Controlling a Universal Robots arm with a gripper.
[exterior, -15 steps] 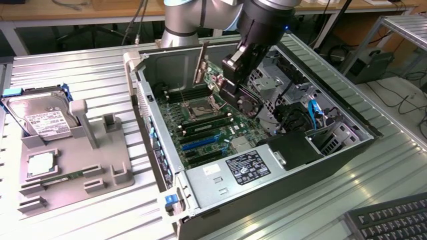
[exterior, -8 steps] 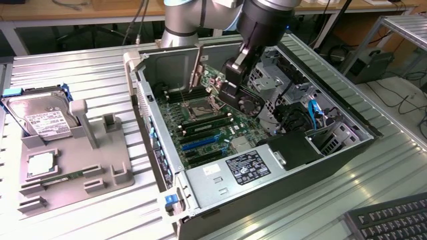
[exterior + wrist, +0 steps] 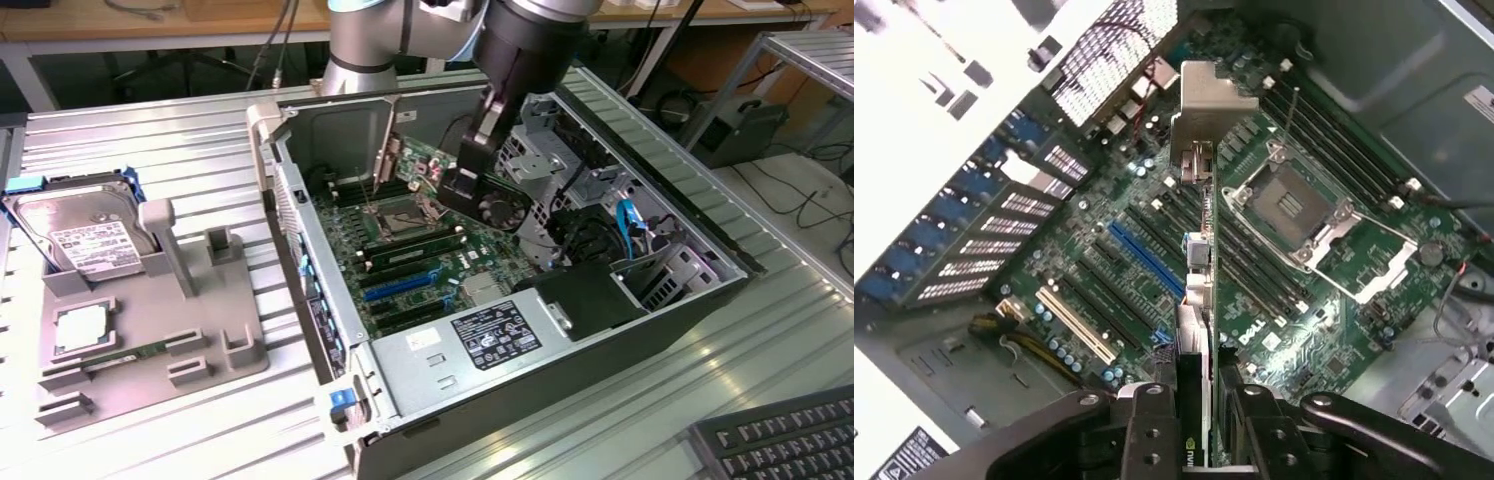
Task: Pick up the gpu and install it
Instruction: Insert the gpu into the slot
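Now we've got the claw (image 3: 1199, 400) clenched on the graphics card (image 3: 1199, 290), seen edge-on. We're holding it over the motherboard (image 3: 1304, 300), inside the open computer case (image 3: 694, 300).

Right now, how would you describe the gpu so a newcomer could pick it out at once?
Find the open computer case with the green motherboard inside. Above that board the gripper clamps the gpu on edge. It is a thin dark card with a silvery bracket, unlike the boxy white-labelled hard drive outside the case.
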